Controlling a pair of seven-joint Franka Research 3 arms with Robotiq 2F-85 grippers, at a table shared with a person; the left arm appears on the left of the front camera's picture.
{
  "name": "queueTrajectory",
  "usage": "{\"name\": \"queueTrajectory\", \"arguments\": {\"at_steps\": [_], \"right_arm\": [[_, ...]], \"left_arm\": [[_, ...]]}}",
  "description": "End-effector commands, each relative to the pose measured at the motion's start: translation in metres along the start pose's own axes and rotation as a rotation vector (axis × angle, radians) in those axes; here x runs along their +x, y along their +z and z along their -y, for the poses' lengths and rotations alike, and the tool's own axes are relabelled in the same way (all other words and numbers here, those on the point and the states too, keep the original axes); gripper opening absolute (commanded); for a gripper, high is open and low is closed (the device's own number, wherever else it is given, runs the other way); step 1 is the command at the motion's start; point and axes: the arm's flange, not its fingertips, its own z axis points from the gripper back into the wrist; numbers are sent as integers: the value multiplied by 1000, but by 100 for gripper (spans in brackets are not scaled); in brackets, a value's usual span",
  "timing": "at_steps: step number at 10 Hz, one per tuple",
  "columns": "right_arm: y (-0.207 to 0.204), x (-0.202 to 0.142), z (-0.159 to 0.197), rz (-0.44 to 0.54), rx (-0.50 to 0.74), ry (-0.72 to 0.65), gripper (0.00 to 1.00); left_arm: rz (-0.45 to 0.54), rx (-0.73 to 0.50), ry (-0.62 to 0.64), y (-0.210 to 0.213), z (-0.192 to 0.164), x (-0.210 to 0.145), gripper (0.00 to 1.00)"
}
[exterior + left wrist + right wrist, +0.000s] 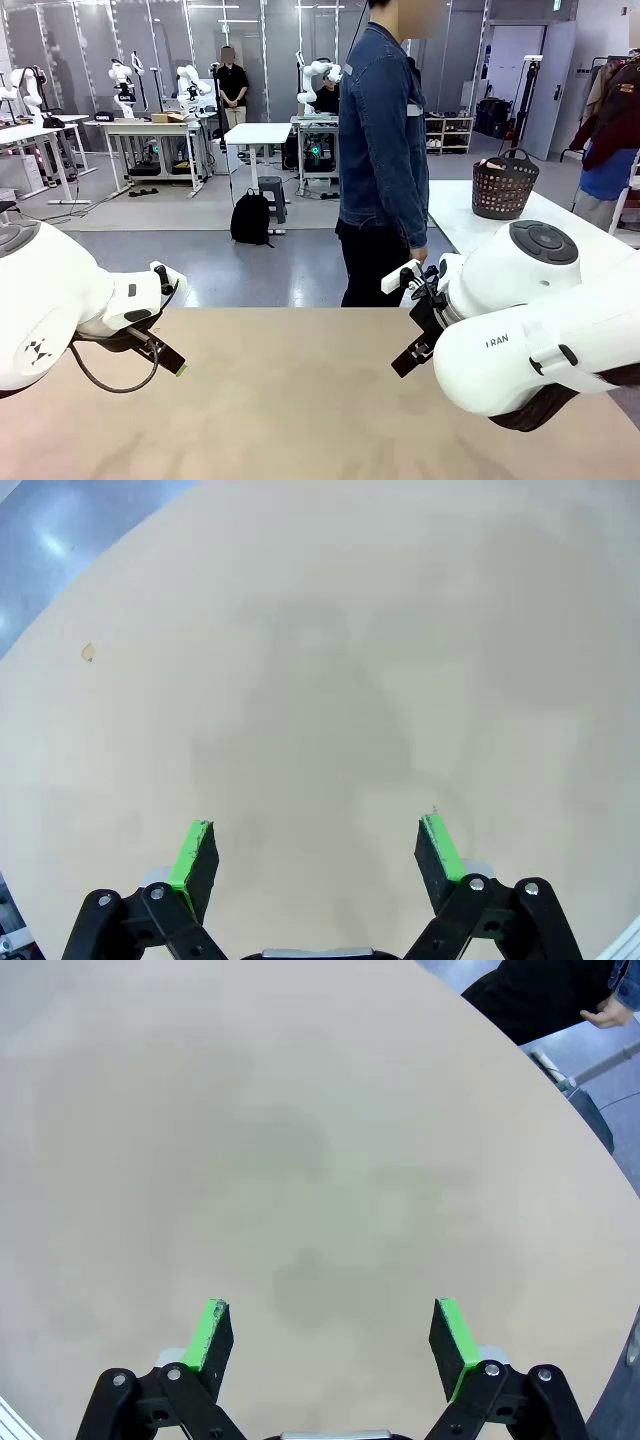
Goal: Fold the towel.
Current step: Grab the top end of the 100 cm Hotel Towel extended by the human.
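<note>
Towel location cannot be told; left pincer [316,828] and right pincer [332,1309] hang wide above the table [300,400].

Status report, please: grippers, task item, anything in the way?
Left gripper open, holding nothing. Right gripper open, holding nothing. Folding not begun. Person at far side.

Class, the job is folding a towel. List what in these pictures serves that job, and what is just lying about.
Serves the job:
left gripper, open
right gripper, open
tan table
person at its far side

Lying about:
dark basket on the white side table
black backpack on the floor
</note>
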Motion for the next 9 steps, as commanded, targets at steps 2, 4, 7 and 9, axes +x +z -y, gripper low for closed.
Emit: {"name": "queueTrajectory", "arguments": {"at_steps": [2, 4, 7, 9], "right_arm": [[0, 0, 0, 0, 0, -2, 100], [0, 0, 0, 0, 0, 0, 100], [74, 23, 35, -110, 265, -60, 100], [141, 23, 85, -42, 545, -198, 100]], "left_arm": [[0, 0, 0, 0, 0, 0, 100], [0, 0, 0, 0, 0, 0, 100], [-86, -205, 75, 76, -24, 39, 100], [-53, -462, 239, 142, -76, 43, 100]]}}
